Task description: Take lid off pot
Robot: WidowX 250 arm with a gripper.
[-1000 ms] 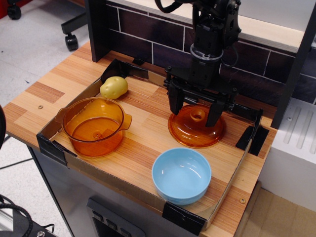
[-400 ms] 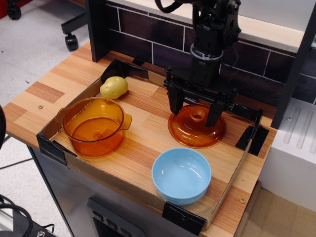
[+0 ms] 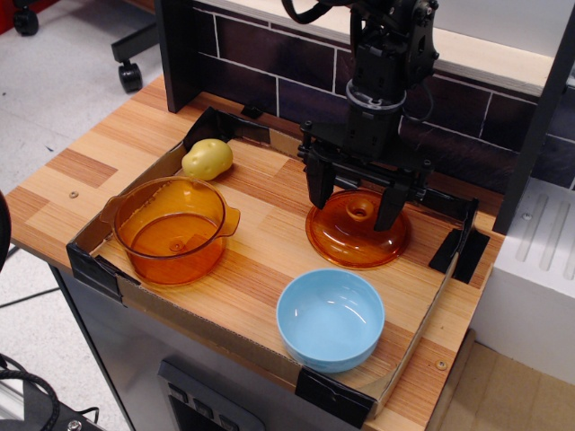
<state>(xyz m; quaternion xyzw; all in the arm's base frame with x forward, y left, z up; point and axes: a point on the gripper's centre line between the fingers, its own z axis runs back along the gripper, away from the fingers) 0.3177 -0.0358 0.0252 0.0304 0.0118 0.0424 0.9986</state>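
Note:
The translucent orange pot (image 3: 171, 230) stands uncovered at the left of the tray, with its two small side handles showing. The domed orange lid (image 3: 357, 236) lies flat on the wooden surface at the right, apart from the pot, its ring knob (image 3: 360, 211) up. My black gripper (image 3: 354, 207) hangs right above the lid. It is open, with one finger (image 3: 319, 189) on each side of the knob and nothing held.
A light blue bowl (image 3: 330, 320) sits at the front right. A yellow potato (image 3: 207, 158) lies behind the pot. A low cardboard wall (image 3: 216, 337) with black corner clips rims the work area. A dark tiled wall rises at the back.

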